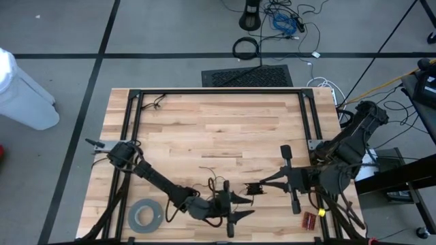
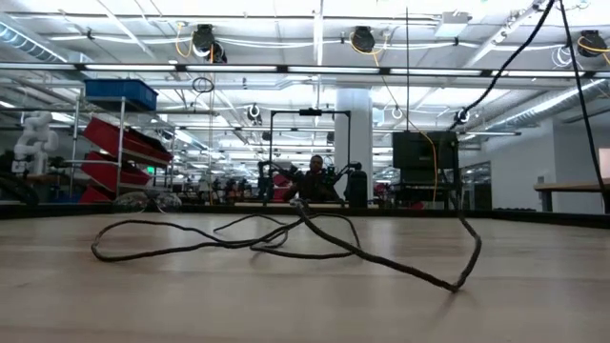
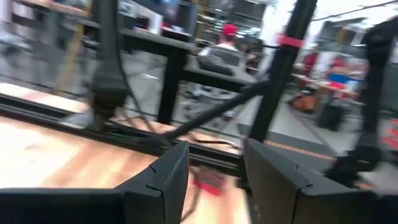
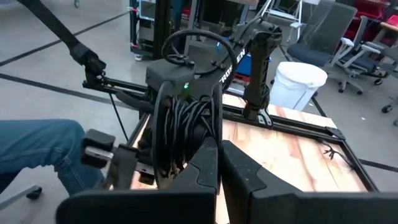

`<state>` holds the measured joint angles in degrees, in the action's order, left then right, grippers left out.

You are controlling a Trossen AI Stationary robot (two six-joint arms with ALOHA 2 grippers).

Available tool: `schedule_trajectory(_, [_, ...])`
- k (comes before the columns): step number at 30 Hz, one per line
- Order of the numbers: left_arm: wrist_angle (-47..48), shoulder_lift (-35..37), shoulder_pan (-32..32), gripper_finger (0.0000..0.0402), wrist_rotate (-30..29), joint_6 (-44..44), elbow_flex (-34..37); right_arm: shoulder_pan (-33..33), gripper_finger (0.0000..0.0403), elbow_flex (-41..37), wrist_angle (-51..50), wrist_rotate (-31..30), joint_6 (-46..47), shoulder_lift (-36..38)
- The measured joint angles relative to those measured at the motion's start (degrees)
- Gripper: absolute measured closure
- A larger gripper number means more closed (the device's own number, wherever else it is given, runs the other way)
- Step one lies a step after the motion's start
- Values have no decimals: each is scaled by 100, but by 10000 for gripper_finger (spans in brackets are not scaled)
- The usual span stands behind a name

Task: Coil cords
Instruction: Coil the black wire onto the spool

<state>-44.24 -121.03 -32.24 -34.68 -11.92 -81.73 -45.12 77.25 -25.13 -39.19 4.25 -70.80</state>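
A: Wooden surface (image 1: 204, 129). Why does the long thin dark wire (image 2: 456, 282) sprawl loose across the low view's middle?

B: Probably not coiled yet. Left pincer (image 1: 243, 206) stands spread nearby at the high view's lower centre, and right pincer (image 4: 219, 149) is pressed together.

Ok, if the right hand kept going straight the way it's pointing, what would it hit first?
Most likely the left arm: the right wrist view shows the shut right hand aimed at it, just beyond the cord-wound spool at the fingertips. The high view agrees, though the gap is hard to judge.
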Motion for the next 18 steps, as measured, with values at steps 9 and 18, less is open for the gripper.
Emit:
schedule_trajectory(9, [631,4,161,239,-48,-274,0,251,403,0,57,-29,-342,82])
schedule_trajectory(18, [773,4,240,239,-556,-217,0,352,403,0,46,21,-411,135])
